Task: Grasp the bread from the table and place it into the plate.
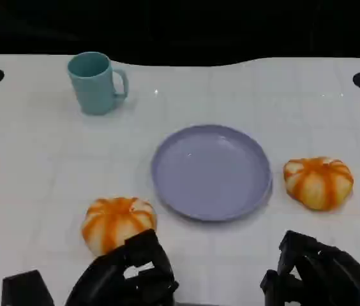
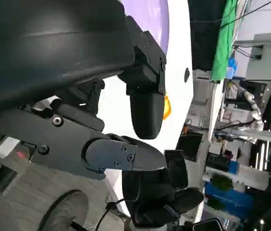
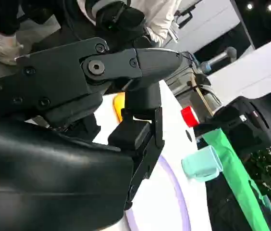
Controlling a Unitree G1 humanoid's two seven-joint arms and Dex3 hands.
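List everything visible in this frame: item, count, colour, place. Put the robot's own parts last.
Bread: two, orange and cream striped; one near the left robot hand, the other right of the plate.
Plate: one, lavender, centre of the table, nothing on it.
Mug: one, teal, far left, upright.
Table: one, white.
Left robot hand: one, black, lower left, just short of the near bread, holding nothing.
Right robot hand: one, black, lower right, holding nothing.

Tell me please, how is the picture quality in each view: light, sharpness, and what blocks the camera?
Head view: even light, soft focus, faint shadows beside the cup and plate. Left wrist view: the left hand looms dark; background sharp. Right wrist view: the right hand covers much; cup slightly blurred.
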